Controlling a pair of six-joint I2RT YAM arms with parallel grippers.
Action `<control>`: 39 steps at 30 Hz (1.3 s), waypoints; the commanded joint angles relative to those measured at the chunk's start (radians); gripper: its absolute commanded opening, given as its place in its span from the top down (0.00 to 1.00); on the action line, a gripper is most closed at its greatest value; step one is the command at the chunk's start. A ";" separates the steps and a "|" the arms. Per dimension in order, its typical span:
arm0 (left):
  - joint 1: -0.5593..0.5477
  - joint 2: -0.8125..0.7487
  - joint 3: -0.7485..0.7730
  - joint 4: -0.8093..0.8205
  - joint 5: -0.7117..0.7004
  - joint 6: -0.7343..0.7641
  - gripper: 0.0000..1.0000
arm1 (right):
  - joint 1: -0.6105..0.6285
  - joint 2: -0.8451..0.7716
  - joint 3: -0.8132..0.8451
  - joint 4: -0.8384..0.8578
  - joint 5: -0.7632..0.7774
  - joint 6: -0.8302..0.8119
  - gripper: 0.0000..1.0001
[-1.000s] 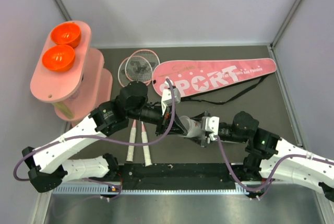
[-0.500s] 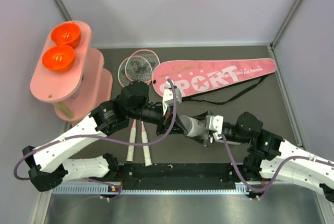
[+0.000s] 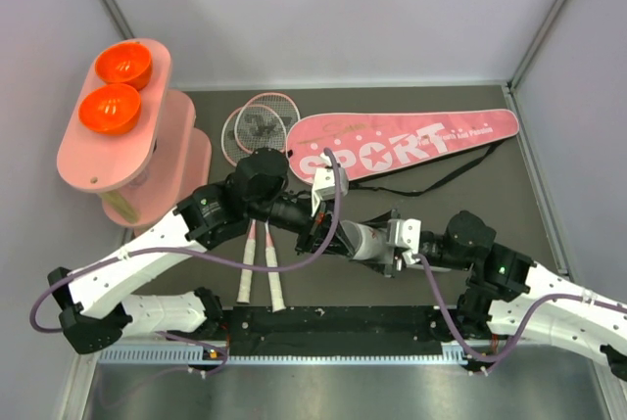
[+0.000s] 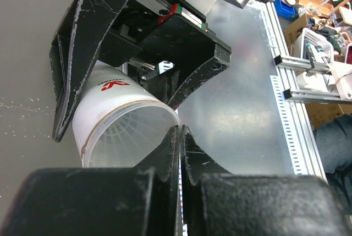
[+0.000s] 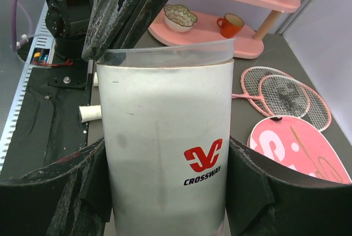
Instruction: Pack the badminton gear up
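Note:
My right gripper (image 3: 384, 244) is shut around a white cardboard tube (image 3: 361, 240) with a red logo and holds it level above the mat, its mouth pointing left. In the right wrist view the tube (image 5: 165, 137) fills the space between my fingers (image 5: 247, 186). A translucent mesh-skirted shuttlecock (image 4: 126, 137) sits in the tube's mouth, its rim (image 5: 165, 53) sticking out. My left gripper (image 4: 180, 129) is shut on that rim; it also shows from above (image 3: 338, 238). Two pink rackets (image 3: 257, 129) lie side by side on the left. The pink "SPORT" bag (image 3: 411, 144) lies to their right.
A pink oval stand (image 3: 73, 161) with two orange bowls (image 3: 122, 65) stands at the far left. Its lower shelf holds a patterned bowl (image 5: 179, 16) and an orange cup (image 5: 231, 24). The bag's black strap (image 3: 451, 177) trails on the mat. A black rail (image 3: 333, 322) runs along the near edge.
Both grippers and the tube have shifted slightly to the right. The left arm has pressed in closer to the tube's mouth. Rackets and bag have not moved.

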 commanded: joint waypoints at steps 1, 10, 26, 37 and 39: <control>-0.015 0.020 0.034 -0.055 0.076 0.032 1.00 | 0.003 -0.026 0.029 0.092 -0.031 -0.010 0.67; -0.021 0.064 0.044 -0.058 0.167 0.031 1.00 | 0.001 -0.044 0.026 0.092 -0.122 -0.035 0.67; -0.024 0.124 0.037 -0.158 0.231 0.081 1.00 | 0.003 -0.035 0.039 0.078 -0.185 -0.055 0.68; -0.032 0.173 0.041 -0.159 0.267 0.085 1.00 | 0.004 -0.036 0.049 0.089 -0.240 -0.053 0.68; -0.033 0.184 0.039 -0.156 0.271 0.080 1.00 | 0.003 -0.040 0.047 0.097 -0.243 -0.053 0.69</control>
